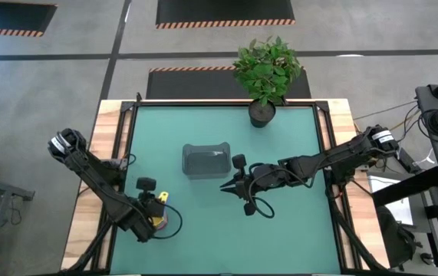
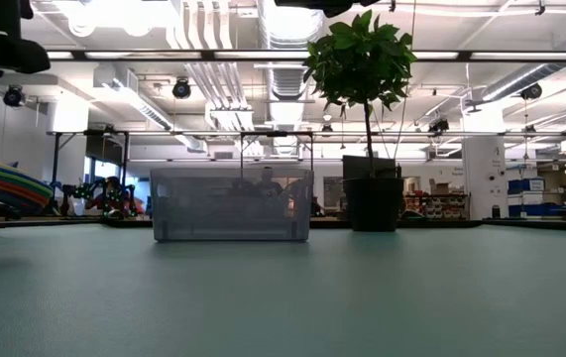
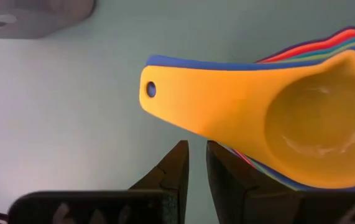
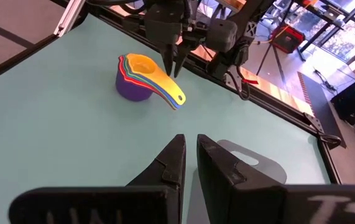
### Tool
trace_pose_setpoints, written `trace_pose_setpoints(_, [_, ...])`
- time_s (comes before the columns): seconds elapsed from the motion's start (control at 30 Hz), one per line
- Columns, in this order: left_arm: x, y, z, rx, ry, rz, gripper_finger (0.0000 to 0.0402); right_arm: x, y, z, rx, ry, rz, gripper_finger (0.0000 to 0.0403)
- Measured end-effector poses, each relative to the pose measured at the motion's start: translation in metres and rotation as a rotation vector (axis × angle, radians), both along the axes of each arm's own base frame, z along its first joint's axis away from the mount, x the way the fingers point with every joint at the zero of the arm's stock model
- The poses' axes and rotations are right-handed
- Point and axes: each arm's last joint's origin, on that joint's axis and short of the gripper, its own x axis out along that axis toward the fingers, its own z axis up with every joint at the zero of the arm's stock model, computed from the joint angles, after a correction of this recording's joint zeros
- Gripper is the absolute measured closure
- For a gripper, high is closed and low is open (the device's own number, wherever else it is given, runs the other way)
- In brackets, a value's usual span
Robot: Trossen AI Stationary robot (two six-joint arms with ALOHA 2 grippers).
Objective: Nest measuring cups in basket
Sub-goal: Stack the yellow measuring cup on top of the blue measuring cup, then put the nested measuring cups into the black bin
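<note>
The measuring cups [image 4: 141, 76] stand nested in one stack on the green mat, yellow on top and purple at the bottom, with their handles [image 3: 196, 99] fanned out together. They also show in the high view [image 1: 162, 218] and at the low view's left edge [image 2: 3, 184]. My left gripper [image 4: 174, 70] points down, shut, with its tips [image 3: 196, 163] right beside the handles. The dark grey basket [image 1: 205, 159] rests on its base mid-table. My right gripper [image 1: 230, 186] hovers, shut, just right of the basket [image 4: 252, 163]. My left gripper comes from above with its shut fingers [image 3: 176, 163] close beside the stacked handles, near the yellow handle's free end [image 3: 158, 93]. I cannot tell whether it touches them.
A potted plant in a black pot [image 1: 262, 113] stands at the table's far edge, behind the basket [image 2: 231, 203]. Bare mat [image 1: 203, 230] lies between the cups and the basket. Wooden borders and metal rails [image 1: 119, 130] frame the mat.
</note>
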Motion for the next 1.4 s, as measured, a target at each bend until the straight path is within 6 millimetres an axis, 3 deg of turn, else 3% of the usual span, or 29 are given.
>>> trace_pose_setpoints(0.43, [0.001,0.000,0.004,0.006,-0.001,-0.002,0.0363,0.000,0.000,0.000,0.002,0.001,-0.001,0.0374])
trace_pose_setpoints(0.7, [0.012,-0.013,0.043,-0.073,-0.067,0.004,0.0363,0.000,0.000,-0.001,0.003,0.006,-0.002,0.0374])
trace_pose_setpoints(0.9, [0.024,-0.022,0.068,-0.295,-0.159,0.247,0.0357,0.000,0.000,-0.001,0.003,0.006,-0.002,0.0374])
trace_pose_setpoints(1.07, [0.025,-0.032,0.073,-0.421,-0.153,0.320,0.0312,0.000,-0.002,-0.001,-0.018,0.002,0.001,0.0374])
trace_pose_setpoints(1.23, [0.023,-0.047,0.061,-0.543,-0.175,0.320,0.0227,0.001,-0.005,0.000,-0.029,-0.005,-0.004,0.0374])
trace_pose_setpoints(1.4, [0.017,-0.048,0.049,-0.530,-0.165,0.319,0.0144,0.002,-0.007,0.000,-0.034,-0.006,-0.008,0.0374])
